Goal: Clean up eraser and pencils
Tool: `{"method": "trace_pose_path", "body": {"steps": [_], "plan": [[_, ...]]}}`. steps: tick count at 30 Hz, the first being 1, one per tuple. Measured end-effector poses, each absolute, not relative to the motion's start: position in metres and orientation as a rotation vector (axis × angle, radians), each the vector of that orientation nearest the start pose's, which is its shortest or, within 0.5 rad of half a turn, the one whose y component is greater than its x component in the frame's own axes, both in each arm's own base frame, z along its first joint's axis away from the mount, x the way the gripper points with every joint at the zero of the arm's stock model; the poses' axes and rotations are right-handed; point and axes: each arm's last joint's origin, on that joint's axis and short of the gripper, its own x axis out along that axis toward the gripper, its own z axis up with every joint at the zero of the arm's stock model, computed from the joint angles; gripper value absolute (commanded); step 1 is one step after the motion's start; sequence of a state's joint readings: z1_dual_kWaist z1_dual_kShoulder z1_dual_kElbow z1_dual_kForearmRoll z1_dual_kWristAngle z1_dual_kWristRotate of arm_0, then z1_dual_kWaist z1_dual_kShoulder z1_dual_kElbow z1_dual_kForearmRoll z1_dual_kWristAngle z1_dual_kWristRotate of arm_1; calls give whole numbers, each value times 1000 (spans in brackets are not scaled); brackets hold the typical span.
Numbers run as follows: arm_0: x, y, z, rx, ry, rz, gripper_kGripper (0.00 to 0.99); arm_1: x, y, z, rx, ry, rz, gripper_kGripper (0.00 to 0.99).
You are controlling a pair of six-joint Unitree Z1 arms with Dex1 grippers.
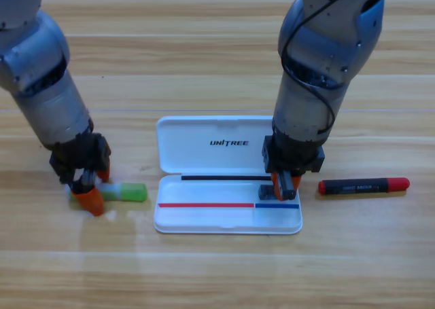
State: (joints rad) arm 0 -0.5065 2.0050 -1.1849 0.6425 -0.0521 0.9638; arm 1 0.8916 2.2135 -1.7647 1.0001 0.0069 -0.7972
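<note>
wooden table (204, 275): left claw (90, 190) straddles green pencil (129, 192); right claw (284, 184) clenches eraser (266, 191) above case (204, 149).

A black pencil (363, 185) with red ends and white lettering lies flat on the wood, just right of the white case (204, 146). A light green pencil (128, 192) lies flat just left of the case (its left end hidden). The dark eraser (267, 191) is held above the case's lower tray, largely hidden.
</note>
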Motion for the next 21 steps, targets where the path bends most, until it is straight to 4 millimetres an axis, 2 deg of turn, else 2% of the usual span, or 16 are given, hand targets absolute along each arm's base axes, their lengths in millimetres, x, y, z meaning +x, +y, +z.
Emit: {"method": "trace_pose_path", "body": {"steps": [2, 11, 15, 16, 18, 20, 21], "plan": [[303, -173, 181, 1090, 1133, -1152, 0, 279, 346, 222, -1261, 1031, 1282, 0], [303, -174, 183, 1099, 1114, -1174, 0, 277, 344, 221, -1267, 1059, 1287, 0], [304, -176, 195, 1124, 1158, -1191, 0, 276, 344, 221, -1257, 1061, 1300, 11], [305, -177, 200, 1127, 1161, -1192, 0, 276, 344, 221, -1254, 1061, 1305, 127], [311, -182, 217, 1134, 1145, -1184, 0, 275, 345, 221, -1246, 1060, 1314, 433], [315, -185, 235, 1141, 1125, -1177, 0, 274, 345, 221, -1244, 1060, 1319, 620], [315, -186, 245, 1144, 1110, -1170, 0, 274, 346, 221, -1245, 1059, 1319, 750]]}}
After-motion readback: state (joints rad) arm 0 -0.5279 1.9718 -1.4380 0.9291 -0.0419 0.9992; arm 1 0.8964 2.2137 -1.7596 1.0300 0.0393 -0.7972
